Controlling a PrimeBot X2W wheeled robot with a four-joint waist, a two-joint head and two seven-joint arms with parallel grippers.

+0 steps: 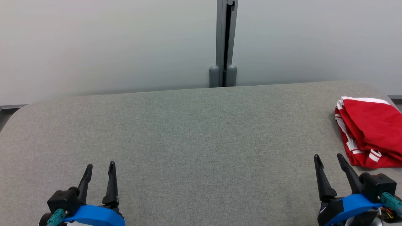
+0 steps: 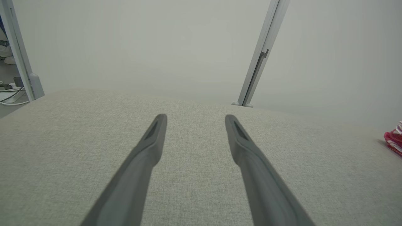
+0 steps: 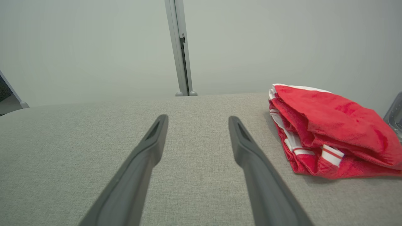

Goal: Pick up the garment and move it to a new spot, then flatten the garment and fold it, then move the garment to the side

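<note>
A red garment [image 1: 369,130] with white stripes lies folded in a stack at the far right of the grey fabric table [image 1: 194,135]. The right wrist view has the garment [image 3: 329,128] on its right side, and a small edge of the garment [image 2: 394,141] peeks in at the right border of the left wrist view. My right gripper [image 1: 328,158] stands open near the front right, just left of the garment and apart from it, with nothing between its fingers. At the front left my left gripper [image 1: 100,166] is open too, holding nothing.
Pale wall panels rise behind the table, joined by a grey vertical post [image 1: 223,44] at the middle back. The table's rounded corners fall away at far left and far right. Cables and a second post [image 2: 19,59] show beyond the table's left end.
</note>
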